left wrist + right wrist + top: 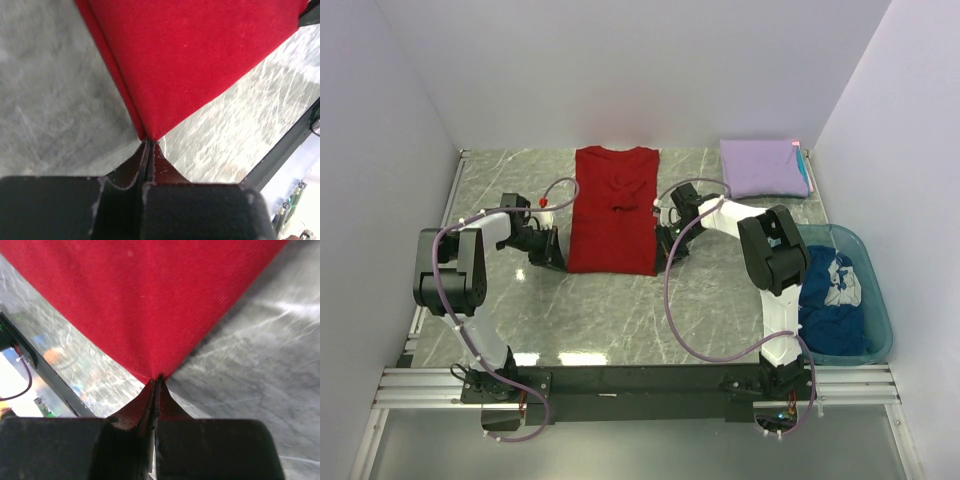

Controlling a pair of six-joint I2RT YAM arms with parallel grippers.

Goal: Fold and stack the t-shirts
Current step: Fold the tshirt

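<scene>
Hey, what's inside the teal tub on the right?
A crumpled dark blue shirt with white print lies in the tub. Anything beneath it is covered.

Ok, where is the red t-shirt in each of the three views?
Top external: the red t-shirt lies flat in the middle of the picture.
Left wrist: it fills the upper middle and right, one corner pinched in the left gripper.
Right wrist: it fills the top, one corner pinched in the right gripper.
Shared landmark: the grey marbled table under the shirt.
</scene>
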